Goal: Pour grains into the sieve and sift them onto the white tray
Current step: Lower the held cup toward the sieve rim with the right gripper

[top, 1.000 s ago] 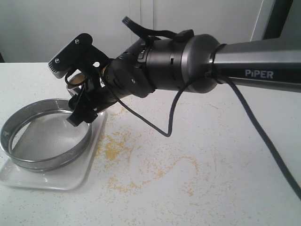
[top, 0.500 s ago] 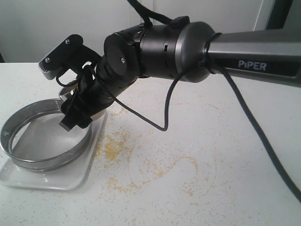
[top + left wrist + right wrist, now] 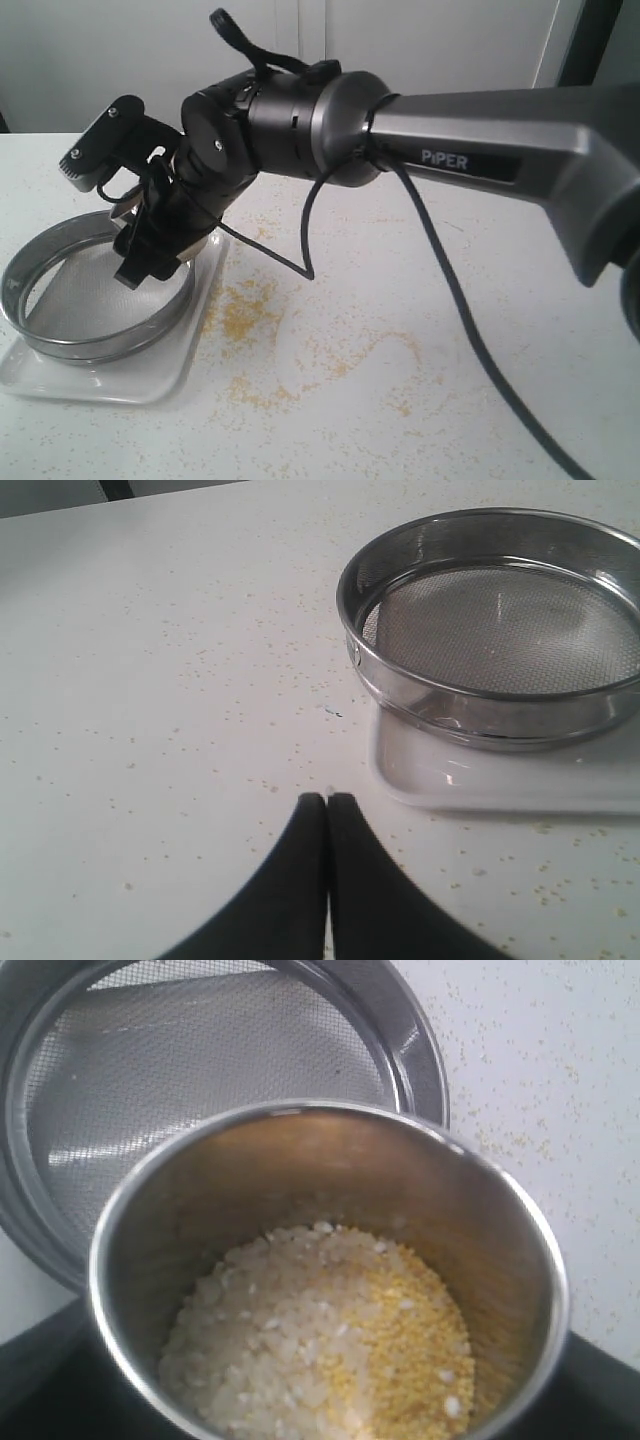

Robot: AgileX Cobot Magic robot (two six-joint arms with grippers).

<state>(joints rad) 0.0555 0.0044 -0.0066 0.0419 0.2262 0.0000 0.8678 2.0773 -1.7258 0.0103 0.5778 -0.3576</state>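
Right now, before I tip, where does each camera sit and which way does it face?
Exterior: off the arms, looking across the table at the sieve on the white tray; right arm and right gripper show.
Left wrist: low over the table, facing sieve and tray; shut left gripper shows.
Right wrist: looks down into the steel cup of grains, sieve beyond; gripper edges show.
Shared: all three see the sieve.

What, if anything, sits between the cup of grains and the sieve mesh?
Nothing visible. The cup with the grains hangs over the rim of the sieve, whose mesh is bare. The sieve already rests on the white tray.
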